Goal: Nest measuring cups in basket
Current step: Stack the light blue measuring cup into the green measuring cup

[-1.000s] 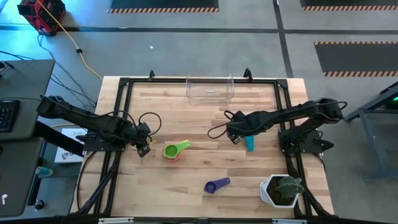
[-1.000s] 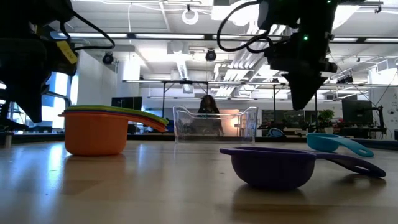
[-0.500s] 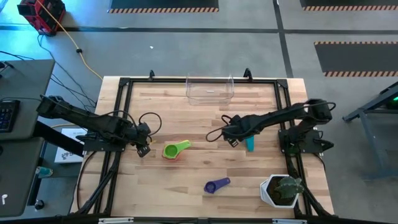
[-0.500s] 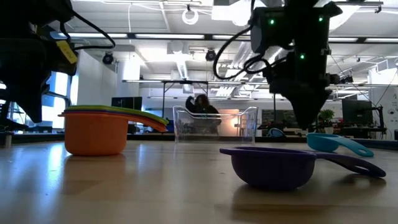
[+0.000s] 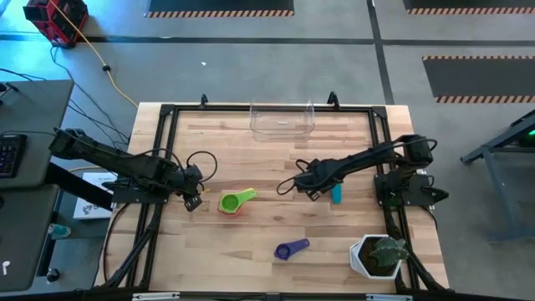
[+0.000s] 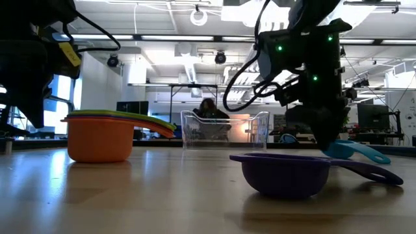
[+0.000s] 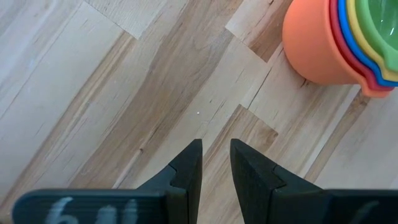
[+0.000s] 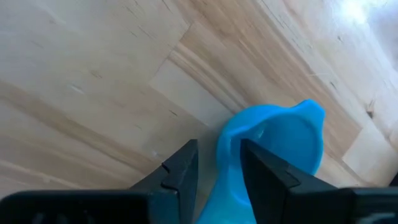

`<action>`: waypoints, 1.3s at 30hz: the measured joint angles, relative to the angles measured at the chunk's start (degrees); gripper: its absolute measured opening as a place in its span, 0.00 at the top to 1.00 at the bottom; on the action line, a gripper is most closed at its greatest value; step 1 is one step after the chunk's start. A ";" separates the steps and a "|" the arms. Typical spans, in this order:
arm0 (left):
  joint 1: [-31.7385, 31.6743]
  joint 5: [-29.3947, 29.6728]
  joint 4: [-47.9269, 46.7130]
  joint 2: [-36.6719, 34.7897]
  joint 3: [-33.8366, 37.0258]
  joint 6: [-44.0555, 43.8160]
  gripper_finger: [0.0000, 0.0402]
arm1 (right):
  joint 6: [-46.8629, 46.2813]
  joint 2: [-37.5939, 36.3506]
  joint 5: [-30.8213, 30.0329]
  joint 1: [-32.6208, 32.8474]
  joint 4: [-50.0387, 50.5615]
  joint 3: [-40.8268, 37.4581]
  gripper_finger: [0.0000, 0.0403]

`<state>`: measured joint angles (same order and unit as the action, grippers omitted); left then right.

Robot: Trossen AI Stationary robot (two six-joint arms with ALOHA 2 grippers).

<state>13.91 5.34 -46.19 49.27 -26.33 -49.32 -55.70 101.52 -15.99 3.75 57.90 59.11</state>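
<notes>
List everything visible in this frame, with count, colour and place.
nested cup stack: one stack, orange outermost with green on top, left-centre of table
teal cup: one, right of centre
purple cup: one, near front edge
basket: one, clear, far edge centre
potted plant: one, green in a white pot, front right corner
table: one, light wood
person: one, behind the basket in the low view
left claw: above bare wood beside the stack
right claw: astride the teal cup's rim

A white pot [image 5: 368,256] with a green plant [image 5: 387,252] stands on the wooden table [image 5: 251,159].
</notes>
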 joint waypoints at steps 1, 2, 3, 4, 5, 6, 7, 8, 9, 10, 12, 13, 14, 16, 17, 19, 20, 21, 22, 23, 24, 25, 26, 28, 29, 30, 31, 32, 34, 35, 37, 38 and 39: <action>0.00 0.00 0.00 0.01 0.00 0.00 0.82 | -0.64 0.33 0.03 -0.02 0.01 0.00 0.73; 0.00 0.00 0.00 0.01 0.00 0.00 0.82 | -0.97 0.66 0.19 -0.04 -0.01 0.00 0.75; 0.00 0.00 0.00 0.00 0.00 0.00 0.82 | -0.83 0.95 0.38 -0.07 0.01 0.00 0.77; 0.00 0.00 0.00 0.01 0.00 0.00 0.82 | -0.55 1.11 0.55 -0.07 0.03 -0.01 0.79; 0.00 0.00 0.02 -0.01 0.00 0.00 0.82 | 0.03 1.17 0.54 -0.07 0.03 0.00 0.81; 0.00 0.00 0.01 0.01 0.00 0.00 0.82 | 0.31 1.19 0.51 -0.07 0.03 -0.01 0.84; 0.00 0.00 0.02 0.01 0.00 0.00 0.82 | 0.52 1.20 0.39 -0.07 0.03 0.00 0.88; 0.00 0.00 0.01 0.01 0.00 0.00 0.82 | 0.55 1.20 0.13 -0.07 0.03 0.00 0.92; 0.00 0.00 0.02 0.00 0.00 0.00 0.82 | 0.65 1.20 -0.04 -0.07 0.04 0.00 0.96; 0.00 0.00 0.02 0.00 0.00 0.00 0.82 | 0.98 1.20 -0.12 -0.07 0.05 0.00 0.97; 0.00 0.00 0.00 0.01 0.00 0.00 0.82 | 1.77 1.20 -0.31 0.02 0.01 0.00 0.97; -0.02 0.00 0.01 0.00 0.00 0.00 0.82 | 1.77 1.20 -0.30 0.04 0.05 0.04 0.97; -0.02 0.00 0.02 -0.01 0.00 0.00 0.82 | 1.89 1.20 -0.31 0.14 0.06 0.21 0.97; -0.02 0.00 0.00 -0.01 0.00 -0.02 0.82 | 2.91 1.20 -0.92 0.62 0.31 1.12 0.99; 0.00 0.00 0.00 0.01 0.00 -0.05 0.82 | 3.64 1.20 -1.67 1.10 0.34 1.82 0.99; -0.02 -0.01 0.02 0.01 0.00 -0.07 0.82 | 4.66 1.20 -3.48 2.25 0.30 3.69 0.99; -0.02 -0.01 0.02 0.01 0.00 -0.07 0.82 | 4.98 1.20 -4.33 2.85 0.27 4.80 0.99; -0.02 0.00 0.02 0.01 0.00 -0.09 0.82 | 5.52 1.20 -5.22 3.47 0.18 6.10 0.99; -0.02 -0.02 0.05 -0.01 0.00 -0.11 0.82 | 6.50 1.20 -6.05 4.04 -0.02 7.30 0.99; -0.01 -0.02 0.09 -0.01 0.00 -0.43 0.82 | 7.86 1.20 -6.73 4.65 -0.53 8.35 0.99; -0.02 -0.02 0.11 0.01 0.00 -1.00 0.82 | 9.40 1.20 -7.31 5.25 -1.30 9.44 0.99; -0.02 -0.02 0.11 0.01 0.00 -1.55 0.82 | 10.84 1.20 -7.87 5.85 -2.19 10.44 0.99; -0.01 -0.03 0.13 0.00 0.00 -2.01 0.82 | 12.35 1.20 -8.09 6.36 -3.19 11.41 0.99; -0.02 -0.03 0.13 -0.01 0.00 -2.52 0.82 | 15.52 1.20 -8.71 7.25 -5.34 13.35 0.99; -0.02 -0.04 0.14 -0.01 0.00 -2.56 0.82 | 17.28 1.20 -9.15 7.63 -6.52 14.25 0.99; -0.02 -0.04 0.15 0.01 0.00 -2.58 0.82 | 18.94 1.20 -9.44 7.95 -7.67 15.15 0.99; -0.02 -0.04 0.15 -0.01 0.00 -2.60 0.82 | 20.73 1.20 -9.84 8.17 -8.74 16.06 1.00; -0.02 -0.04 0.17 0.01 0.00 -2.60 0.82 | 22.57 1.20 -10.17 8.36 -9.81 16.96 1.00; -0.02 -0.04 0.17 0.00 0.00 -2.87 0.82 | 26.30 1.20 -10.59 8.65 -12.81 18.60 1.00; -0.02 -0.04 0.17 -0.01 0.00 -3.09 0.82 | 28.40 1.20 -10.57 8.78 -14.63 19.31 1.00; -0.02 -0.04 0.19 -0.01 0.00 -3.08 0.82 | 32.79 1.20 -10.59 8.99 -18.53 20.67 1.00; -0.02 -0.04 0.17 0.00 0.00 -3.09 0.82 | 35.28 1.20 -10.58 9.12 -20.77 21.25 1.00; -0.02 -0.04 0.20 -0.01 0.00 -3.10 0.82 | 37.94 1.20 -10.54 9.19 -22.98 21.79 1.00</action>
<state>13.89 5.30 -46.00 49.26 -26.33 -52.42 -17.76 102.72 -26.53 12.94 34.91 80.90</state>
